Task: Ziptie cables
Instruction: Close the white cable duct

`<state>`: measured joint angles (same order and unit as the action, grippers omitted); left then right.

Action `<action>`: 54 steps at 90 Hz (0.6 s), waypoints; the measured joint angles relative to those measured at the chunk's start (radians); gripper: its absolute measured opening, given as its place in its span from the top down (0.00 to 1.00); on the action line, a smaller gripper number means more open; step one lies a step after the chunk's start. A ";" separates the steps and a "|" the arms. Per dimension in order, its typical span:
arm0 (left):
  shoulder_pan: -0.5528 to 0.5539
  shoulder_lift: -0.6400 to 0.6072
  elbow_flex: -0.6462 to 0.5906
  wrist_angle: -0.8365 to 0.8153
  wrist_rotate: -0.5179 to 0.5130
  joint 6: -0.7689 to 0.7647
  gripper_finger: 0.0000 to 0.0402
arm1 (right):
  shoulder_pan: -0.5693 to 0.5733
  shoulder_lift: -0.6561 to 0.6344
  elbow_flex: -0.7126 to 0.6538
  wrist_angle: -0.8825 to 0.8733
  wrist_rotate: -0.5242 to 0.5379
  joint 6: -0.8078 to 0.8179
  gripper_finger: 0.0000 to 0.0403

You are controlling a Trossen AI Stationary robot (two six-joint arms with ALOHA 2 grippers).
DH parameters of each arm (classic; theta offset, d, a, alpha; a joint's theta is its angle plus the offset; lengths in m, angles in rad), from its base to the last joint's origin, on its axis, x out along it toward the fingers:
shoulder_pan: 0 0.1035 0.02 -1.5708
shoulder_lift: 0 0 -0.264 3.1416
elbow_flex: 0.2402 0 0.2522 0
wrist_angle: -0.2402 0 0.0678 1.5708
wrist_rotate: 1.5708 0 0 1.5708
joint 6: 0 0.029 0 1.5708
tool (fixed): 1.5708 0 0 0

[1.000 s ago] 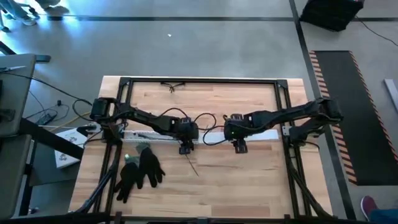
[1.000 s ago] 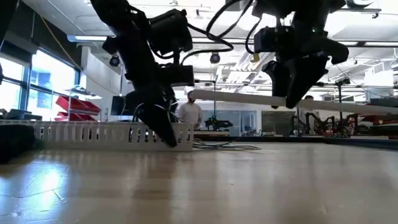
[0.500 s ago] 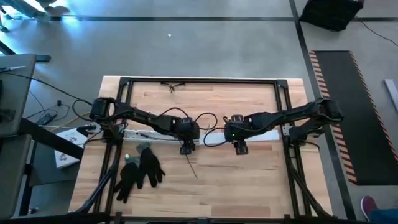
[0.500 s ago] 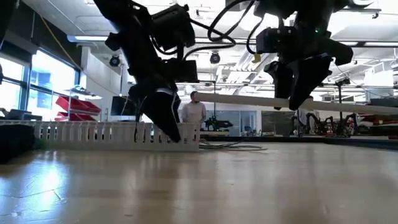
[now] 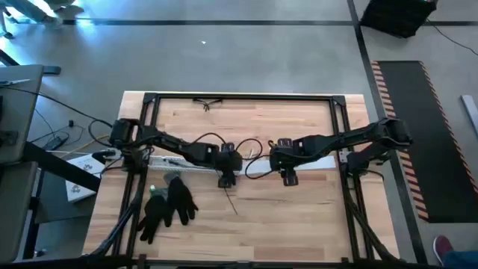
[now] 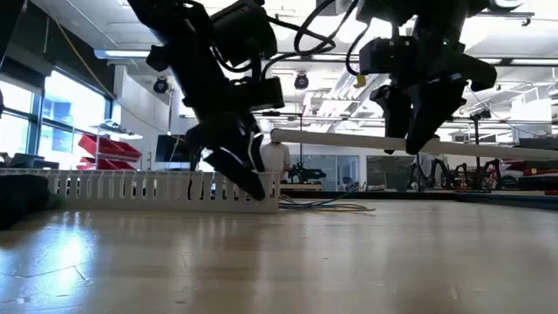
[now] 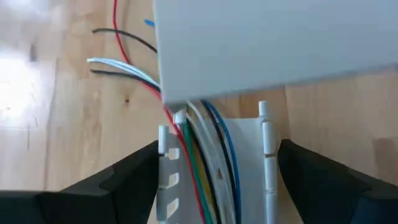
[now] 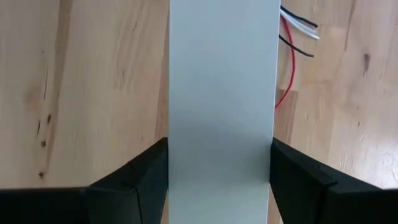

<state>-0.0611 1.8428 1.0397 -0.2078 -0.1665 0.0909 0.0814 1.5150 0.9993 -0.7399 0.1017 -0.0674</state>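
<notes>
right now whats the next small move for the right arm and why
Probably lower the flat white cover strip held by the right gripper toward the slotted channel: it hangs above the table, its end over the channel's open end, where the cables lie exposed.

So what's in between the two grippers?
The end of the white strip held by the right gripper reaches towards the left gripper, as the high view shows. In the low view, the cables lie beneath it.

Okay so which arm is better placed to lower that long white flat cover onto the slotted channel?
Right, probably. The right gripper is shut on the long white flat cover, held above the table. The left gripper is open astride the white slotted plastic channel with the thin coloured cables inside.
</notes>
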 joint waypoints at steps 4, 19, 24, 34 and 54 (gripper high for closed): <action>-0.001 0.011 0.000 -0.002 -0.002 -0.004 0.28 | 0.000 0.000 0.000 0.002 0.000 0.008 0.48; -0.011 0.026 -0.001 -0.004 -0.045 -0.011 0.33 | 0.000 0.026 0.000 0.010 -0.005 0.040 0.48; -0.015 0.026 -0.001 -0.003 -0.061 -0.011 0.34 | 0.000 0.043 0.000 0.016 -0.005 0.050 0.48; -0.019 0.026 -0.001 -0.003 -0.074 -0.018 0.37 | 0.000 0.077 0.000 0.023 -0.008 0.093 0.48; -0.022 0.026 -0.001 -0.003 -0.077 -0.027 0.38 | -0.022 0.088 0.001 0.020 -0.024 0.202 0.48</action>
<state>-0.0830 1.8687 1.0389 -0.2112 -0.2434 0.0639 0.0596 1.6032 1.0000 -0.7203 0.0775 0.1342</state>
